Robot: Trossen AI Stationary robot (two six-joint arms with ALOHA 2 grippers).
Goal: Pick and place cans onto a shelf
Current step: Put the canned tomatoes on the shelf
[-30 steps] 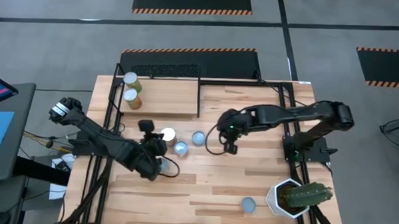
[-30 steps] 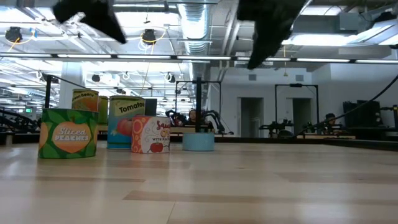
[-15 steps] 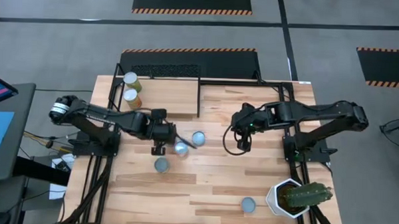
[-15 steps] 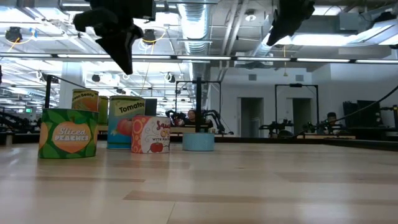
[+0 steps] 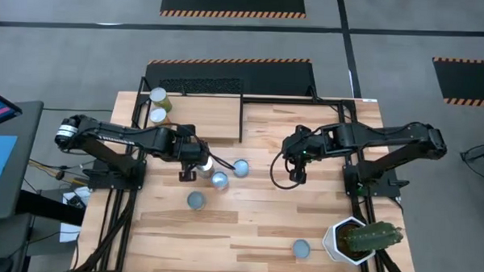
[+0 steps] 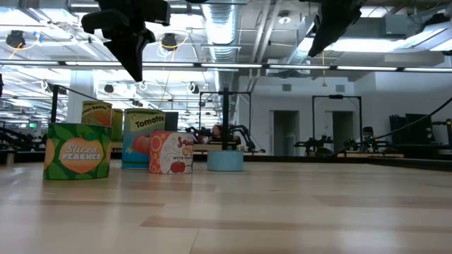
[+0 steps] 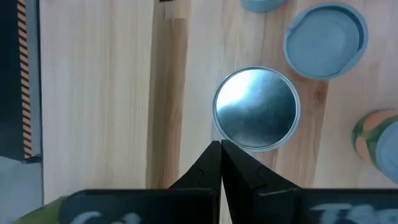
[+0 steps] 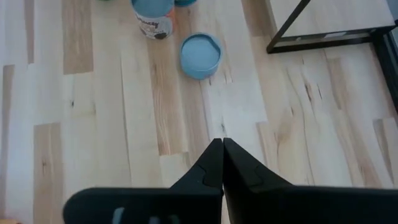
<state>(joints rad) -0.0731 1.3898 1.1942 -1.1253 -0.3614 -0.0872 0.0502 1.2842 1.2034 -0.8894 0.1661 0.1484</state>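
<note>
Two cans (image 5: 157, 105) stand on the shelf (image 5: 202, 118) at the table's far left. Several more cans stand on the tabletop: a shiny-topped one (image 7: 256, 109), a blue-topped one (image 5: 241, 167), one nearer the front (image 5: 196, 200) and one at the front right (image 5: 301, 249). My left gripper (image 5: 187, 174) hovers shut above the table beside the shiny-topped can, well above the cans in the low view (image 6: 132, 67). My right gripper (image 5: 297, 177) hangs shut over mid-table, with the blue-topped can (image 8: 200, 56) ahead of it.
A white pot with a cactus (image 5: 359, 239) stands at the front right corner. The shelf's black rods (image 5: 242, 112) rise along its right side. Labelled cans (image 6: 76, 150) cluster at the left of the low view. Bare planks lie between the grippers and the front edge.
My left gripper has swung from the table's near left toward the far edge, turning as it went, and now hangs beside the cans near the shelf; a blue-topped can it was covering now shows. My right gripper has risen and drawn a little toward the right edge. Both stayed shut.
</note>
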